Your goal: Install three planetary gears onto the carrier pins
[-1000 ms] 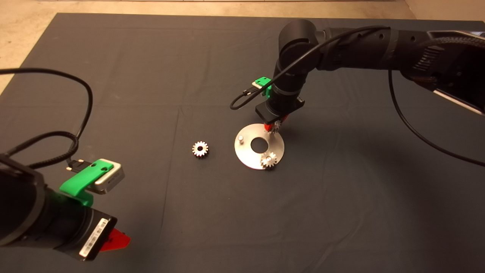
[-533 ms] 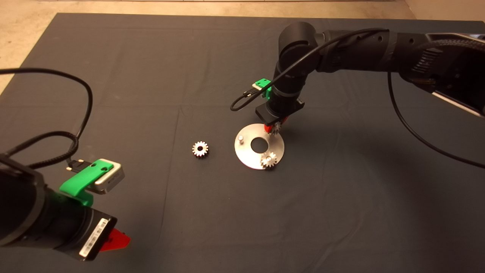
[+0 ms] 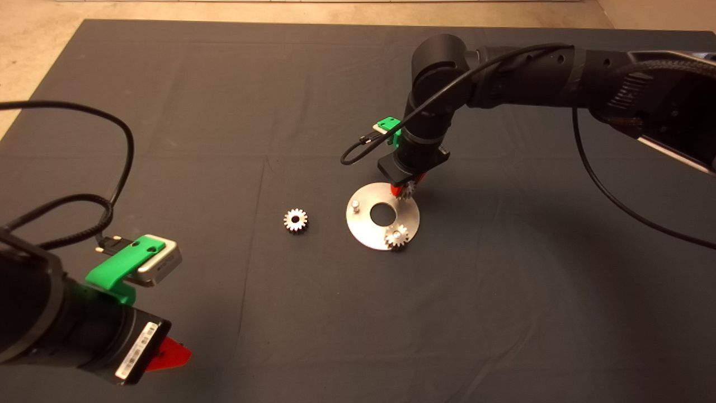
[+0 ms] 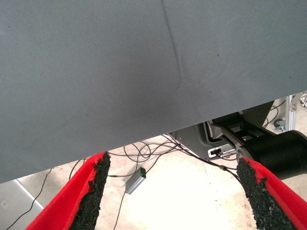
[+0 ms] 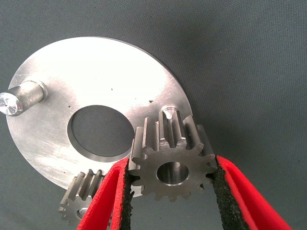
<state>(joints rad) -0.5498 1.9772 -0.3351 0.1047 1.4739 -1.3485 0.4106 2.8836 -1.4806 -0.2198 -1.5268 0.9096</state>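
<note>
Dark mat surface (image 3: 168, 112): your right end effector (image 5: 170, 191) is pinching a small grey toothed gear (image 5: 170, 158) just above the far silver pin (image 5: 169, 111) on the round silver disc (image 3: 369, 232), bore lined up for dropping on. Left end effector (image 4: 170, 196) idles partly open, empty.

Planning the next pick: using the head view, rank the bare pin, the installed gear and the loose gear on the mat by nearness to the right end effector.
From the right end effector, shut on a gear:
1. Installed gear, on the disc's near edge.
2. Bare pin, on the disc's left side; close to the first.
3. Loose gear, on the mat left of the disc.
</note>
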